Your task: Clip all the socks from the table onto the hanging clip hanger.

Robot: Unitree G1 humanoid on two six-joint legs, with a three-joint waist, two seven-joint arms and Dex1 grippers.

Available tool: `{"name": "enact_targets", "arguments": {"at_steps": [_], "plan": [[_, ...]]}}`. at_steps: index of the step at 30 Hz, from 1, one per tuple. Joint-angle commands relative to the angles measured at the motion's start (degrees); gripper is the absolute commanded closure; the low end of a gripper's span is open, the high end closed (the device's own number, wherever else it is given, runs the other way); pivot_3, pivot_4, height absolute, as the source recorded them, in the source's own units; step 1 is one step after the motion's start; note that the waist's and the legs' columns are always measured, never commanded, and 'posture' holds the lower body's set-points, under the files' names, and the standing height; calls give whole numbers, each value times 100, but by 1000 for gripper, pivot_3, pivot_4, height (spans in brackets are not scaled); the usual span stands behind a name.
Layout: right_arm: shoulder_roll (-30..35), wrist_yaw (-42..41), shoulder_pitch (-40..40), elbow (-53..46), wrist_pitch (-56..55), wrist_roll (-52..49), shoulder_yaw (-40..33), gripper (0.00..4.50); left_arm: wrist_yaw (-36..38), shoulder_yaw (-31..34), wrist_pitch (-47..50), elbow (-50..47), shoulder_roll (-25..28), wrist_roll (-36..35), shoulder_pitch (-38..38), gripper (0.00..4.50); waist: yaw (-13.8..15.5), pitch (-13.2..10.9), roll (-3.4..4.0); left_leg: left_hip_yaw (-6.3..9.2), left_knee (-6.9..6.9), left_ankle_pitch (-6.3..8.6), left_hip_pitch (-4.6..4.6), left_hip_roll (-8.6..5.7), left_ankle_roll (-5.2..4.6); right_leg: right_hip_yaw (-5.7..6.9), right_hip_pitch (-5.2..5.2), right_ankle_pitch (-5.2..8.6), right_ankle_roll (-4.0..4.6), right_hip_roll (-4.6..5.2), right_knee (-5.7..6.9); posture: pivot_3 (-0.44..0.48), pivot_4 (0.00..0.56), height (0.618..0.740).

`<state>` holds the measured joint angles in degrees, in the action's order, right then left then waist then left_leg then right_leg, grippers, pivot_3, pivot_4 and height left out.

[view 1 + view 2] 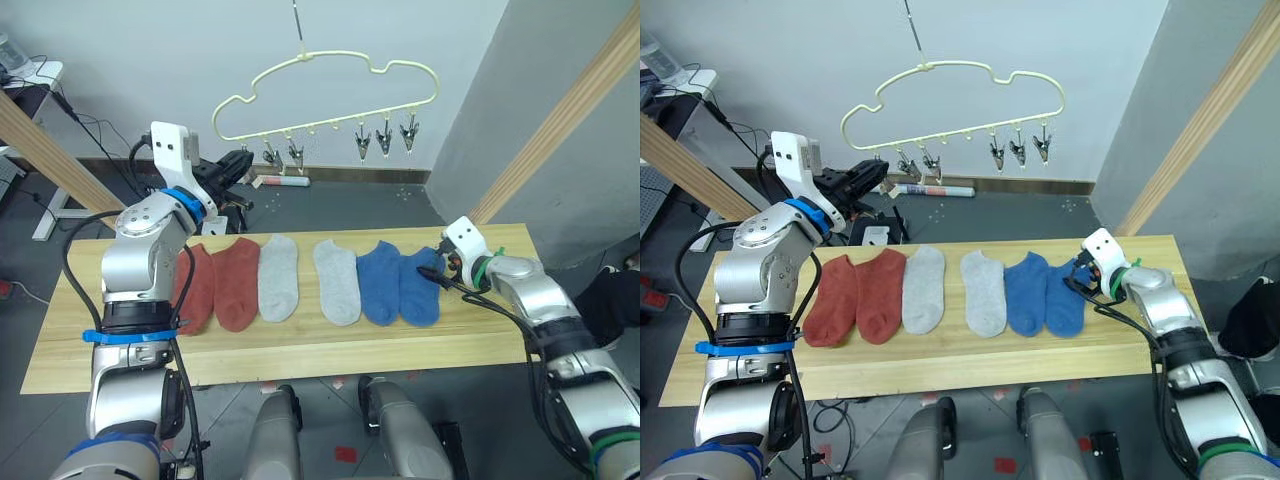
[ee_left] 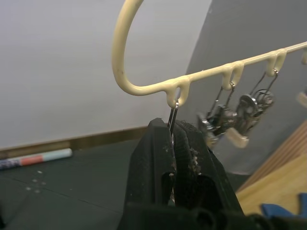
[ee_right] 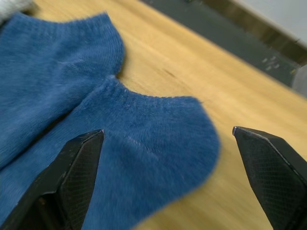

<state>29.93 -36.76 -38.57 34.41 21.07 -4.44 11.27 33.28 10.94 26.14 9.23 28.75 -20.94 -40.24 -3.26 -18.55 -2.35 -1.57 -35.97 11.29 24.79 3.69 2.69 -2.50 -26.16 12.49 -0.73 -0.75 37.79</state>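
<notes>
I have six socks in a row on the worktop (image 1: pixel 300 350): two red socks (image 1: pixel 220 285) at the left, two grey socks (image 1: pixel 305 278) in the middle, two blue socks (image 1: pixel 398 283) at the right. The hanger (image 1: pixel 330 95) hangs beyond the far edge, none of its clips holding a sock. My left tool (image 2: pixel 173 143) is closed on the leftmost clip (image 2: pixel 172 115). My right tool (image 3: pixel 168 158) stands wide open over the rightmost blue sock, gripping nothing.

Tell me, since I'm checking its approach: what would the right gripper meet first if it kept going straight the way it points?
Probably the outermost blue sock, lying between the open right gripper; depth is unclear.
</notes>
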Motion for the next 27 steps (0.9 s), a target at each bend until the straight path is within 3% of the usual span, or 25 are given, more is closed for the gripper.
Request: {"name": "enact_targets", "arguments": {"at_steps": [1,6,12,13,15,21,26,27], "plan": [[-38,-55,-230,626,-416,254,-46,0,10,42,177,-277,136,-45,120,4492,23,-2,1,0,0,0,0,-1,0,0,0,0,0,2,-3,-21,353,740],[-192,113,-456,1428,-742,491,-103,0,-14,52,250,-358,217,-50,194,4492,36,-2,1,-3,-1,0,-1,-2,1,-1,4,0,-1,4,-5,-15,351,740],[-274,-109,-398,1454,-610,385,-269,0,2,48,299,-429,235,-66,234,4492,38,-2,1,-1,-4,0,-5,-3,1,-1,5,-2,-3,4,8,-5,349,740],[-259,-136,-347,1365,-586,392,-275,172,-2,51,300,-435,232,-70,234,4499,38,-2,1,-1,-4,0,-5,-2,1,0,4,-2,-3,4,8,-5,342,740],[-206,-195,-198,1113,-534,417,-278,548,-14,58,310,-447,229,-77,227,4500,41,-2,1,0,-3,0,-5,-2,1,1,4,-2,-3,4,7,-6,342,740],[-105,-292,143,500,-313,423,-349,2662,-31,46,320,-442,219,-72,218,4500,55,-2,1,-1,-4,0,-5,-3,1,-1,5,-2,-3,5,7,-10,343,740],[173,-417,717,-774,12,306,-495,4437,-140,-18,450,-496,56,-121,198,4500,89,-2,1,-1,-4,-1,-5,-3,2,-1,4,-2,-4,5,9,-15,347,740],[265,-487,815,-1149,118,246,-539,4475,-168,22,572,-499,43,-181,189,4500,93,-2,3,-1,-4,0,-4,-3,2,-1,4,-2,-4,5,8,-17,349,740]]}}
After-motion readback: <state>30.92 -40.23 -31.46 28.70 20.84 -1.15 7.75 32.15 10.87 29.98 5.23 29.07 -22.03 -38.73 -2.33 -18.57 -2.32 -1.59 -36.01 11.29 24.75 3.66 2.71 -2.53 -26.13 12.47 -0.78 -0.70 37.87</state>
